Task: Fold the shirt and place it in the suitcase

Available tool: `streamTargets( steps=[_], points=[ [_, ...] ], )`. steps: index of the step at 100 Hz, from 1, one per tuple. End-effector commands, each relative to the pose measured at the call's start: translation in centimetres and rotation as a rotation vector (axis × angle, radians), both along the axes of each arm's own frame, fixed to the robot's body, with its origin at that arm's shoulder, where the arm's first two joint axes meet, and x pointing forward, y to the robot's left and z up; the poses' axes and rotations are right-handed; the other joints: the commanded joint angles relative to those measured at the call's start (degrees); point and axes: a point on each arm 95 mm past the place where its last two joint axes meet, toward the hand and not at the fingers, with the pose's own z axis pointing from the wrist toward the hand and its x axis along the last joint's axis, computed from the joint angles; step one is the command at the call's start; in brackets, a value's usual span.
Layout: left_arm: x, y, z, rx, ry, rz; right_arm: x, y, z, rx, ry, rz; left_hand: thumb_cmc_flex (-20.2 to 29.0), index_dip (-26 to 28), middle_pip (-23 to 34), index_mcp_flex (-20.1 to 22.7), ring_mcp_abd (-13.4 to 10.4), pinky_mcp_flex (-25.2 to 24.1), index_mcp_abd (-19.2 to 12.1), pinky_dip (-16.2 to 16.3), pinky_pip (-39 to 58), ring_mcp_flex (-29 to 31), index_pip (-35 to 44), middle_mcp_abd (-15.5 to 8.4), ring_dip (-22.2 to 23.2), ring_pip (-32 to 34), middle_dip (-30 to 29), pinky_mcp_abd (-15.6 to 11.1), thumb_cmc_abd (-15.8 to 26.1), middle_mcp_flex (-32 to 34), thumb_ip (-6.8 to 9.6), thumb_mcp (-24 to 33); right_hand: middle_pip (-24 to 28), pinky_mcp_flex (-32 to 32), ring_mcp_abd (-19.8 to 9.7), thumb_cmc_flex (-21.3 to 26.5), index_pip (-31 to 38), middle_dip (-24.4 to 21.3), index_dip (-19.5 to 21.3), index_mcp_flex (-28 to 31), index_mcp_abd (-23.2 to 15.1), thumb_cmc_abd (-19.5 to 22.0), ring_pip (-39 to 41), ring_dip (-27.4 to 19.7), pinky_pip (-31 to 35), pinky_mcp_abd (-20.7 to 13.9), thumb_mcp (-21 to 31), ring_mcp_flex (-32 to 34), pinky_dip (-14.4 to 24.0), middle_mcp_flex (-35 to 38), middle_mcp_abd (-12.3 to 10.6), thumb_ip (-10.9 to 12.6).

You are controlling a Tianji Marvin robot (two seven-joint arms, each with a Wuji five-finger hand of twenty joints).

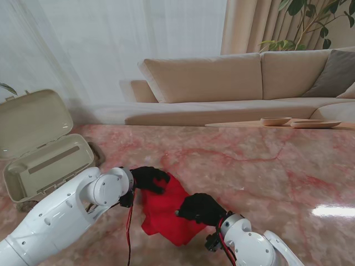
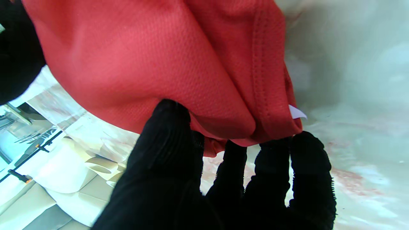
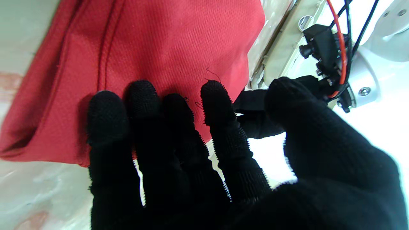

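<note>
The red shirt point(image 1: 165, 213) lies folded into a small bundle on the marble table, near me. My left hand point(image 1: 148, 178), in a black glove, is at the bundle's far left corner. Its thumb point(image 2: 166, 127) presses into the fabric point(image 2: 153, 64) and its fingertips point(image 2: 306, 150) close on the hem, pinching the edge. My right hand point(image 1: 201, 209) rests on the bundle's right side. Its fingers point(image 3: 143, 102) lie spread on the cloth point(image 3: 166, 41) with the thumb point(image 3: 287, 95) held apart, off the shirt. The beige suitcase point(image 1: 47, 160) stands open at the far left.
The suitcase lid point(image 1: 30, 119) is propped upright behind its tray. A beige sofa point(image 1: 222, 83) runs beyond the table's far edge. Wooden dishes point(image 1: 299, 122) sit at the far right. A bright glare spot point(image 1: 333, 211) marks the marble on the right.
</note>
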Motion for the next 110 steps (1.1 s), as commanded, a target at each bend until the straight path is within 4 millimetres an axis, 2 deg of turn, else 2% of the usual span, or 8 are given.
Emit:
streamTargets(
  steps=[1,35,45,80,110],
  points=[
    [-1.3,0.9,-1.8,0.040,0.052,0.009,-0.2,-0.1,-0.7,-0.015,0.032,0.006,0.7,-0.1,2.3,0.1,2.3,0.1,0.2,1.5,2.7,0.9,-0.5,3.2,0.4,1.5,0.6,-0.4,1.4,1.8,1.25,-1.6,0.4,-0.3,0.1,0.1,1.1,-0.5,-0.7,-0.8,-2.3,0.9,-0.5,-1.3,1.0,0.9,-1.1,0.7,-1.1,0.8,-1.2,-0.2],
    [-4.0,1.6,-1.4,0.040,0.097,0.043,1.1,-0.6,-0.9,-0.067,0.026,0.002,0.2,0.0,2.2,0.4,2.6,0.1,0.7,1.6,2.9,1.0,-1.8,3.5,0.6,1.7,0.8,-0.3,2.6,2.5,1.23,-2.6,1.1,-2.3,-1.4,0.3,3.4,0.0,-0.6,0.7,-3.8,0.3,-1.0,-1.5,0.5,-0.6,-1.0,1.1,-1.4,3.5,-2.5,-0.3],
    [-5.0,1.7,-1.5,0.039,0.115,0.059,1.9,-0.7,-0.7,-0.084,0.013,-0.002,0.0,0.1,2.1,0.5,2.7,0.1,1.0,1.7,3.0,1.1,-2.1,3.7,0.7,1.8,0.8,-0.3,3.0,2.6,1.22,-2.7,0.8,-3.5,-2.4,0.5,4.2,0.0,-1.2,0.5,-4.3,-0.3,-1.5,-1.7,0.2,-2.3,-0.7,0.8,-1.4,3.6,-3.4,-0.4],
    [-8.4,2.0,-1.2,0.047,0.163,0.164,4.6,-0.4,-0.5,-0.102,-0.014,0.009,-1.2,0.1,1.9,1.0,4.0,0.5,3.0,1.7,3.3,1.8,-3.7,5.3,0.8,2.1,1.0,0.1,4.8,3.8,1.07,-3.2,0.5,-4.9,-3.8,0.8,6.9,0.0,-2.8,1.0,-5.3,-1.8,-2.2,-1.9,-0.6,-4.5,0.5,1.1,-1.6,4.8,-4.8,-0.9],
    [-10.8,2.3,-0.9,0.016,0.205,0.305,5.8,-0.3,-0.3,-0.093,-0.039,0.034,-2.7,0.5,1.7,2.3,5.9,1.8,6.1,-2.7,-1.3,2.3,-5.7,7.8,-2.5,0.0,1.2,2.8,6.9,5.4,0.96,-3.5,0.2,-5.6,-4.7,1.0,8.9,0.0,-4.4,0.5,-5.8,-3.1,-3.0,-2.1,-1.1,-5.8,1.8,0.8,-2.0,5.0,-5.7,-1.5]
  ],
)
